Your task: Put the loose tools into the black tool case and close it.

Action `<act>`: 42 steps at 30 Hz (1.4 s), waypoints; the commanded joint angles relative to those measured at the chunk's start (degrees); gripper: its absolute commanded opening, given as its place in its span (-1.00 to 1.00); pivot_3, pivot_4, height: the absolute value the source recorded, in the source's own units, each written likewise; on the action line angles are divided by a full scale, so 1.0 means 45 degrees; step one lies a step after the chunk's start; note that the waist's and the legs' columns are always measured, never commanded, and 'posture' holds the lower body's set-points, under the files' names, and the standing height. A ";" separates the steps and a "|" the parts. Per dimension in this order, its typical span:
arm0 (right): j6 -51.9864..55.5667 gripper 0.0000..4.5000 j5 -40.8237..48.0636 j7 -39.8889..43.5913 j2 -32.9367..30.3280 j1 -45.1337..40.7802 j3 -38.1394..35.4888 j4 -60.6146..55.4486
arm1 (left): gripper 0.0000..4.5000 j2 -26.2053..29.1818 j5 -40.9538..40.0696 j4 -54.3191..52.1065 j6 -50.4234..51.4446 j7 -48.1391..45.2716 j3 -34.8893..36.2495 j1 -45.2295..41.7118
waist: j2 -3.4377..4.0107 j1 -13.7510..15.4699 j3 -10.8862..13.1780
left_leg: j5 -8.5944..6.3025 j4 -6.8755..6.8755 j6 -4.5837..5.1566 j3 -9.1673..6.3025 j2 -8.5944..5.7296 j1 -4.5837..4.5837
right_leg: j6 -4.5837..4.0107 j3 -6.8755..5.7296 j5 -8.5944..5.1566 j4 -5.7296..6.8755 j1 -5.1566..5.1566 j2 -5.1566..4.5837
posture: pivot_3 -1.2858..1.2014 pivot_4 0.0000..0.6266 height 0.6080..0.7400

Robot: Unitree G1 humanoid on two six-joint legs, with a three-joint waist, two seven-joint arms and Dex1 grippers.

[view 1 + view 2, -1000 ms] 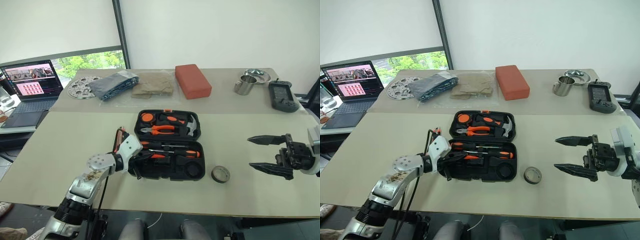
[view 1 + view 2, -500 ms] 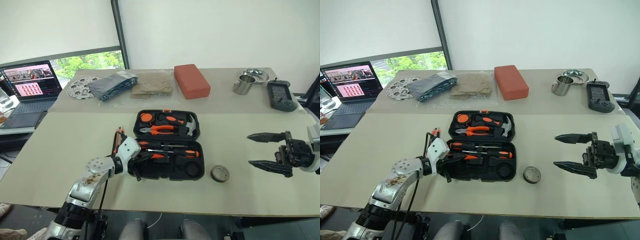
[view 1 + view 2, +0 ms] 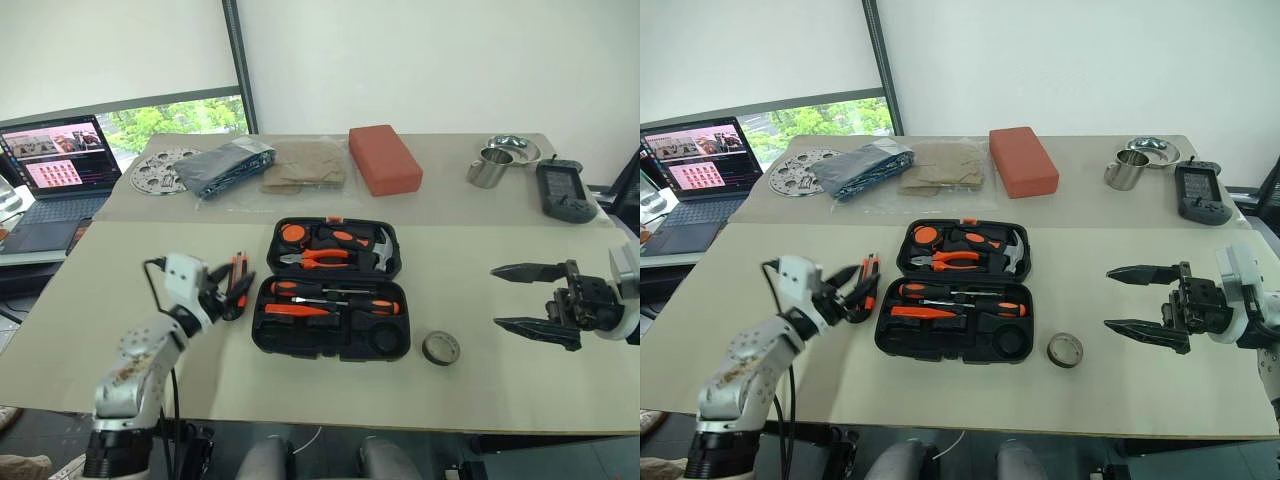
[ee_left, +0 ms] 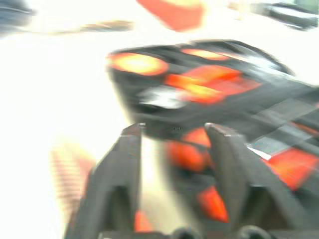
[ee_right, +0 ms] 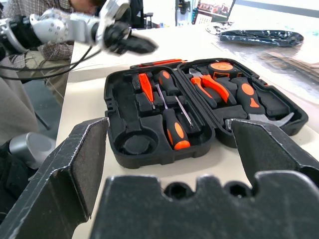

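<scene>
The black tool case (image 3: 330,340) lies open in the middle of the table. Its near half holds two long screwdrivers (image 3: 352,305) and a small all-orange screwdriver (image 3: 290,310). An orange-and-black utility knife (image 3: 238,272) lies on the table just left of the case. My left gripper (image 3: 855,293) hovers open beside the knife, pointing toward the case; whether it touches the knife I cannot tell. A dark grey tape roll (image 3: 440,347) sits right of the case's front corner. Further right, my right gripper (image 3: 510,296) is open, empty and pointing at the case.
Pliers (image 3: 318,259) and a hammer (image 3: 380,252) fill the lid half. At the back lie a red block (image 3: 385,160), tan cloth (image 3: 305,165), dark bag (image 3: 228,165), round metal plate (image 3: 160,172), steel cup (image 3: 490,168), bowl (image 3: 515,150) and handheld device (image 3: 565,192). A laptop (image 3: 55,175) stands far left.
My left gripper has pulled out of the case's left end, moved left and up, and opened. The small orange screwdriver stays in the case. The right arm has kept still.
</scene>
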 commanded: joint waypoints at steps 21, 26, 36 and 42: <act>-0.0305 1.00 0.0313 0.0610 -0.0074 -0.0576 0.0057 0.0028 | 0.98 0.0049 0.1013 0.0088 0.8177 0.3533 -0.1363 -0.2996 | -0.0047 -0.0017 0.0031 | -0.0011 -0.0010 -0.0021 -0.0028 -0.0014 -0.0014 | 0.0004 -0.0015 -0.0002 -0.0010 -0.0005 0.0007 | 0.03 -0.52 1.00; -0.0628 1.00 0.0285 0.0610 0.0232 -0.0767 -0.0235 0.0173 | 0.98 -0.0287 0.1102 0.0254 0.8411 0.3541 -0.1595 -0.2934 | -0.0043 -0.0015 0.0030 | -0.0012 -0.0011 -0.0023 -0.0027 -0.0016 -0.0010 | 0.0004 -0.0012 -0.0003 -0.0012 -0.0002 0.0006 | 0.03 -0.52 1.00; -0.1606 1.00 0.0061 0.0610 0.0591 -0.1471 -0.0206 0.0929 | 0.98 -0.1117 0.1183 0.0300 0.9875 0.4099 -0.1136 -0.3148 | -0.0039 -0.0007 0.0027 | -0.0012 -0.0008 -0.0023 -0.0026 -0.0023 -0.0001 | 0.0006 -0.0011 -0.0004 -0.0011 0.0006 0.0003 | 0.03 -0.52 1.00; -0.2075 1.00 0.0002 0.0610 0.0565 -0.1839 0.0067 0.1425 | 0.98 -0.1347 0.1120 0.0333 1.0370 0.4168 -0.0881 -0.3259 | -0.0036 -0.0007 0.0025 | -0.0016 -0.0010 -0.0029 -0.0025 -0.0024 0.0000 | 0.0009 -0.0010 -0.0005 -0.0017 0.0010 0.0002 | 0.03 -0.52 1.00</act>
